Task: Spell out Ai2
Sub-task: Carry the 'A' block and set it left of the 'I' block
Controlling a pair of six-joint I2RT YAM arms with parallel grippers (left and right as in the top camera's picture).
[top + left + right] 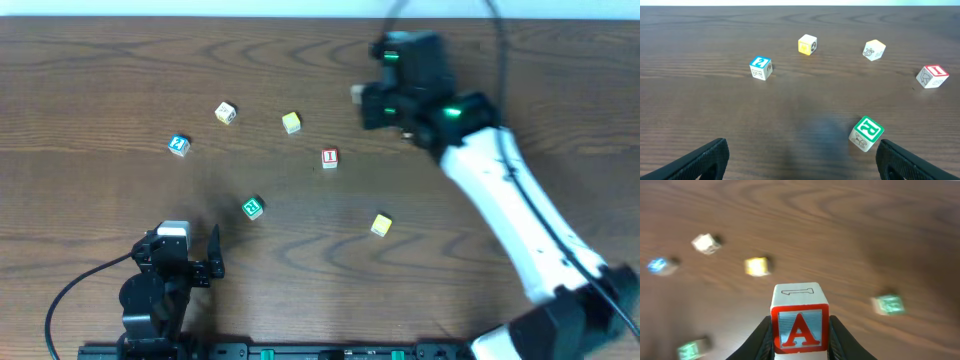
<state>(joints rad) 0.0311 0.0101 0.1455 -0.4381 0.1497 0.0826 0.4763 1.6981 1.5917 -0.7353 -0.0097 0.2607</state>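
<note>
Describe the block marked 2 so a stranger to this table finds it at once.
On the wooden table, look at the left half in the overhead view. The 2 block is the leftmost cube of all, left of a pale block and a green block. It alone has a blue top face.

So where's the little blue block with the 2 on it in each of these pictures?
Overhead: the blue 2 block is the leftmost block, left of centre.
Left wrist: the blue 2 block sits upper left of centre, its 2 readable.
Right wrist: a blue blur at the far left edge, probably it.
Shared landmark: the pale block just up and right of it in every view.
</note>
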